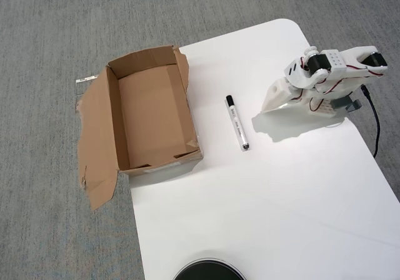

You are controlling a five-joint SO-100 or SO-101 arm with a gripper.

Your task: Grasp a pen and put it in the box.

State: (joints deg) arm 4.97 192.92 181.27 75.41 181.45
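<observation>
Floor (56, 30): grey carpet fills the left and top of the overhead view and shows again at the far right edge.
Worktop (262, 205): a white surface with a rounded upper right corner, running from the top centre down to the bottom edge; its left edge passes under the box.
Box (116, 120): open brown cardboard, shallow and rectangular, long side running up and down the view. Nothing lies inside it. Its right part sits on the worktop and its left part hangs out over the floor. The rim is ragged at the upper right corner.
Flap (95, 145): one wide torn flap spread flat along the box's left long side, over the carpet.
Arm (325, 77): white printed parts with red wires and a black motor at its right end, folded low over the worktop's upper right area, casting a shadow below it.
Tool (272, 104): the white pointed end of the arm, aimed down and left, well apart from the pen; whether it is released or clenched cannot be told from above.
Pen (236, 122): lies flat on the worktop between box and arm, close to neither, white barrel with small dark print, black cap at the top, dark tip at the bottom.
Dark round object (208, 271): partly visible at the bottom edge.
Cable (373, 119): black, trailing down from the arm's right side.
</observation>
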